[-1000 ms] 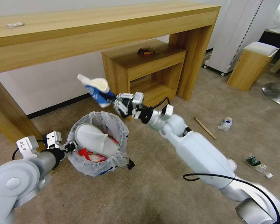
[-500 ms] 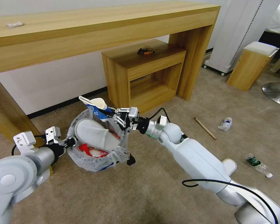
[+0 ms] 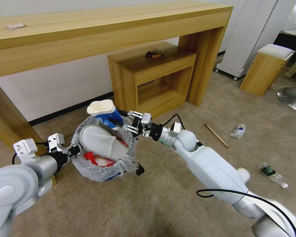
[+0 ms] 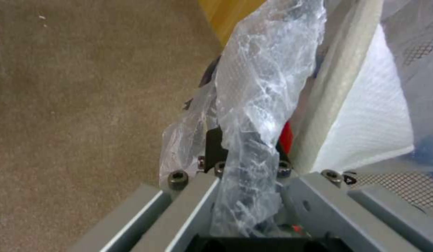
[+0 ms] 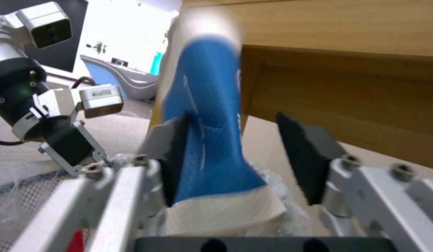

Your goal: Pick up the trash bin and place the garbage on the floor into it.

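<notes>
Lowered over the trash bin (image 3: 103, 164), right claw (image 3: 121, 121) gapes, blue cup (image 3: 105, 113) seemingly touching one pad.

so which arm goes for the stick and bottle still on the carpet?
Right, probably. The left gripper is clamped on the trash bin rim. The right gripper is open around the blue cup above the bin; the wooden stick and bottle lie on its side.
</notes>
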### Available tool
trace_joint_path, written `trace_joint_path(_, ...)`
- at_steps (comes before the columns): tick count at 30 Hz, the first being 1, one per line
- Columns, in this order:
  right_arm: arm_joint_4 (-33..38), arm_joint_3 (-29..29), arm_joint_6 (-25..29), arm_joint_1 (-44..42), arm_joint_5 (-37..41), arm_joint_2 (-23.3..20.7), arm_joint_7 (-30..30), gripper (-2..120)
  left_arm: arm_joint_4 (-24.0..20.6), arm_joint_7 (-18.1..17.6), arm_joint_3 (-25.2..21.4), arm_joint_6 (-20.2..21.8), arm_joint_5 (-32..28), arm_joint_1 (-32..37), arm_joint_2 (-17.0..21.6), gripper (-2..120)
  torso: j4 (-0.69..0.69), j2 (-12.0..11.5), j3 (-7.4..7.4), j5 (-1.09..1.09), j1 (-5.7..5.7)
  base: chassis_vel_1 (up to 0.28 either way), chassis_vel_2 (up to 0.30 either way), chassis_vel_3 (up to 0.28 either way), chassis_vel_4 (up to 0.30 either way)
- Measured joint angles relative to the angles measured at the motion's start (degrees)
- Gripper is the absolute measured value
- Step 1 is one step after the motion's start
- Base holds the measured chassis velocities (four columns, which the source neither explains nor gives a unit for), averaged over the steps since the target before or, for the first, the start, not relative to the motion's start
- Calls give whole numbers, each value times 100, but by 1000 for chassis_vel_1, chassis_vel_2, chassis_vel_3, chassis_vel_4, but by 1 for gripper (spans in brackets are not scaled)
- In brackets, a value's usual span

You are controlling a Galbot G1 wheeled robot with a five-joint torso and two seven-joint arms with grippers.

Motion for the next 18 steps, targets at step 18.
trace_joint_path(18, 84, -33, -16, 12, 61, -14, 13, 100, 26, 103, 15, 0, 162, -32, -28, 0, 0, 0, 0, 0, 0, 0, 0, 0, 0)
